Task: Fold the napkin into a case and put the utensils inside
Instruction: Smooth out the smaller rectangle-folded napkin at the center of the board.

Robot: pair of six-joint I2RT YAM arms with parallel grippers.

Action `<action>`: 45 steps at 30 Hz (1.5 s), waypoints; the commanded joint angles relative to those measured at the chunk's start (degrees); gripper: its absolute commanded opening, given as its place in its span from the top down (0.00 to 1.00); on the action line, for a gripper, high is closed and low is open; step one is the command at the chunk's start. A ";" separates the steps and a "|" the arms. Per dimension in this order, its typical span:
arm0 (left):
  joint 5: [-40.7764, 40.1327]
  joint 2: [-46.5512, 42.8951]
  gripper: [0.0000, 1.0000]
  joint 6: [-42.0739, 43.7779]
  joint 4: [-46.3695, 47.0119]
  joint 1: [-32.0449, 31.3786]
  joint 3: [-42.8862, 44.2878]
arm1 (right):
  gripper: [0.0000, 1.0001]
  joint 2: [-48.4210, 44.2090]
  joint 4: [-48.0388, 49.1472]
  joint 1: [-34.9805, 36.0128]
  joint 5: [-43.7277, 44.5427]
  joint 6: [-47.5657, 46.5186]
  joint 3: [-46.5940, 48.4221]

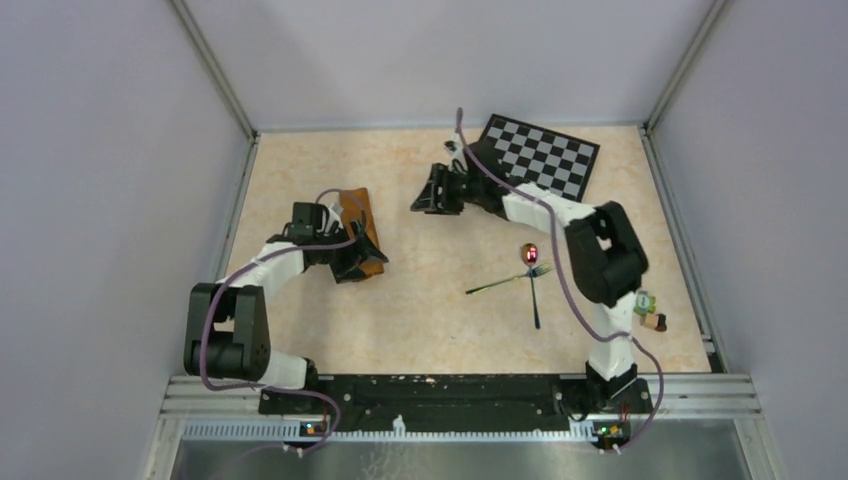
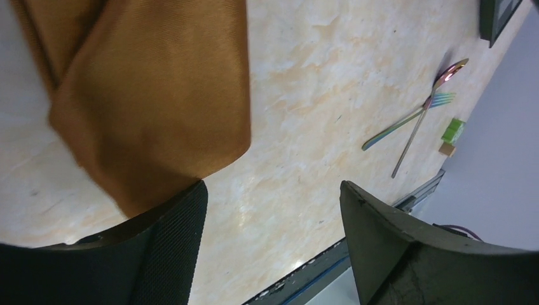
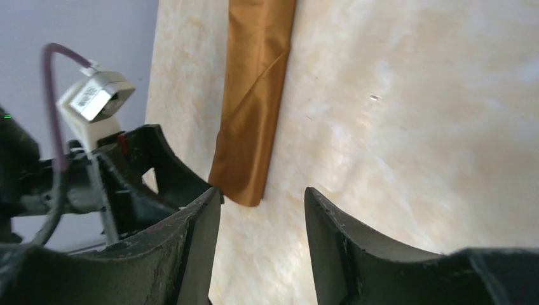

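I count one rust-brown napkin (image 1: 357,205), and it makes one narrow folded case (image 3: 254,114), not two cloths. The utensils come to two: one fork (image 1: 495,285) and one spoon (image 1: 536,300). There is one checkered board (image 1: 540,155). Near the right edge of the one table (image 1: 440,330) I make out two small bits, one green piece (image 2: 454,129) and one brown piece (image 2: 447,149). Of my own I count two: my left gripper (image 2: 270,197) and my right gripper (image 3: 262,194), two fingers (image 2: 171,241) on each, four altogether.
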 commanded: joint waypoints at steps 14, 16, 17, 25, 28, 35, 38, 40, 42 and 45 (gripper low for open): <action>-0.40 20.10 0.15 -17.08 26.80 -2.80 5.99 | 0.49 -30.52 3.89 -4.27 3.87 -6.22 -25.14; -1.02 22.43 0.15 -19.58 28.72 -2.80 8.47 | 0.49 -31.31 3.18 -4.35 4.40 -6.72 -25.71; -2.00 23.37 0.15 -20.32 29.08 -2.80 9.57 | 0.49 -31.47 2.72 -4.42 4.50 -6.87 -25.96; -2.75 25.67 0.11 -26.54 33.90 -2.18 14.39 | 0.49 -33.63 -1.05 -5.05 6.59 -9.43 -27.40; 0.38 22.72 0.08 -25.29 32.64 -3.12 15.19 | 0.49 -33.51 -0.95 -5.15 6.40 -9.64 -27.78; 2.38 11.68 0.06 -17.96 24.73 -1.67 13.09 | 0.49 -32.37 0.82 -5.15 4.71 -8.99 -28.95; 1.55 9.87 0.06 -16.12 23.80 1.02 12.19 | 0.49 -32.46 0.90 -5.10 4.61 -8.94 -29.26; 2.72 11.06 0.06 -15.69 23.71 2.68 12.42 | 0.49 -32.64 1.04 -5.15 4.45 -8.70 -29.67; 4.11 12.95 0.06 -15.55 24.01 4.29 13.00 | 0.49 -33.03 1.11 -5.15 4.23 -8.53 -29.99; 5.46 16.32 0.07 -15.94 26.09 5.30 12.71 | 0.49 -33.67 1.21 -5.15 4.09 -8.28 -30.28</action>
